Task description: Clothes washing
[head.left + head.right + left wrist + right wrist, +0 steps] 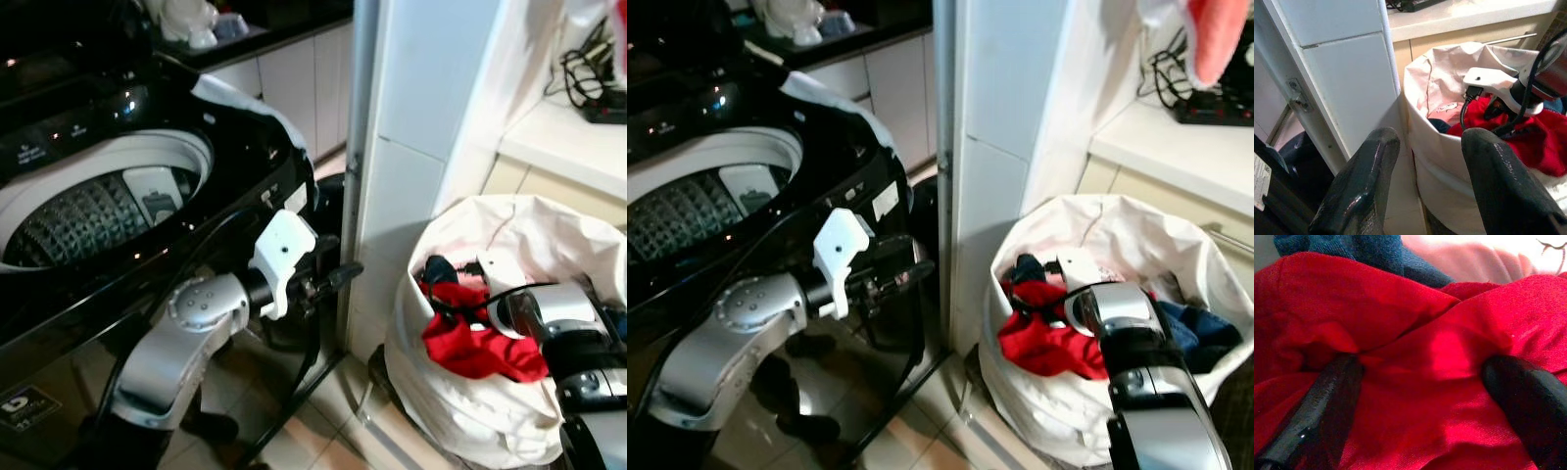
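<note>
So the right gripper (1420, 382) is down inside the white fabric laundry bag (460, 392) that sits on the floor by the white tiled pillar (411, 147), and its two black fingers (1327, 401) are spread apart, pushed into the folds of a bright red cloth garment (475, 343), with the cloth bunched up between them. Can't really tell if it's got a proper grip on it. There's some dark blue denim-looking clothing (1366, 249) and something pale pink (1447, 110) right next to the red one in the bag. The left gripper (1432, 181) is open, fingers apart with nothing between them, hanging in front of the black top-loading washing machine (118, 196), whose lid is up so you can see the grey drum (83, 220), and it's aimed towards the bag
</note>
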Motion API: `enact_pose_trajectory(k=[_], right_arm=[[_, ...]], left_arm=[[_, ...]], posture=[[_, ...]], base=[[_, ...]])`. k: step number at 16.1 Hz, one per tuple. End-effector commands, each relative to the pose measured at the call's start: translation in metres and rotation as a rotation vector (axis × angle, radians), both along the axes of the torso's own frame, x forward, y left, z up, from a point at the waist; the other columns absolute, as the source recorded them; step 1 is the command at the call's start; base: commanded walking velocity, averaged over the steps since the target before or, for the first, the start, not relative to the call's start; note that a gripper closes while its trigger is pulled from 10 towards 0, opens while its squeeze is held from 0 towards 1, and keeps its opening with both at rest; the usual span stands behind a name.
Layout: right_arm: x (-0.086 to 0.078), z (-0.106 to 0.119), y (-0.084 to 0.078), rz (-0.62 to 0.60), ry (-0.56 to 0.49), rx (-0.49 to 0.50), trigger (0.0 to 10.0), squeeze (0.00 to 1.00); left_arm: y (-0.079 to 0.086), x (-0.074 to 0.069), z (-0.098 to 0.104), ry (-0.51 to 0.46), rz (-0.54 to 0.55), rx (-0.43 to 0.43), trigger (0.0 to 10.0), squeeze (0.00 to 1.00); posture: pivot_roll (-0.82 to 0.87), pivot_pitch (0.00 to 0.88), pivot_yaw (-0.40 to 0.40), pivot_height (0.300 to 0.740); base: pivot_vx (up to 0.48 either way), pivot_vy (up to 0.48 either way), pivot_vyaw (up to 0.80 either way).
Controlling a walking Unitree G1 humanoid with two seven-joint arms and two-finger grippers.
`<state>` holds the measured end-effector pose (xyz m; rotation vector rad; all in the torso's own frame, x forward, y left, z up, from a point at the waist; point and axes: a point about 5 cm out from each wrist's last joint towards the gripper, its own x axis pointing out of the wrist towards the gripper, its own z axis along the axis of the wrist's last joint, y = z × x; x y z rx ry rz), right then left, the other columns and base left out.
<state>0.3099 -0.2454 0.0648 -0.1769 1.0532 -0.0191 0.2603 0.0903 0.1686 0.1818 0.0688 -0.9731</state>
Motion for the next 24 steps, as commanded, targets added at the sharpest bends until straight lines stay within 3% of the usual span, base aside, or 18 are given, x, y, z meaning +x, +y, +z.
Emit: enact_pose_trajectory(k=[1,2,7,17,24], right_arm=[[-0.001,-0.002,-0.003,-0.004,0.015,0.004,9.3,0.00],[0.000,0.001,-0.003,0.000,0.022,0.006,0.0,0.00],[0.000,0.008,-0.004,0.078,0.096,0.031,0.0,0.00],[-0.017,0.021,-0.010,0.096,0.105,0.057,0.0,0.00],[-0.032,0.022,-0.008,0.063,0.072,0.133,0.0,0.00]], left_arm=[[0.000,-0.003,0.001,0.007,-0.020,-0.002,10.0,0.00],[0.000,-0.006,0.001,0.017,-0.044,-0.006,10.0,0.00],[-0.003,-0.021,0.001,0.078,-0.193,-0.013,10.0,0.00],[-0.003,-0.019,0.001,0.073,-0.190,-0.006,10.0,0.00],[-0.006,-0.018,-0.001,0.073,-0.193,-0.009,10.0,0.00]], posture=[[0.02,0.000,0.050,0.740],[0.02,0.000,0.049,0.740],[0.00,0.000,0.057,0.740],[-0.02,0.000,0.066,0.740],[-0.03,0.000,0.075,0.740]], base=[[0.000,0.000,0.00],[0.000,0.000,0.00],[0.000,0.000,0.00],[0.000,0.000,0.00],[0.000,0.000,0.00]])
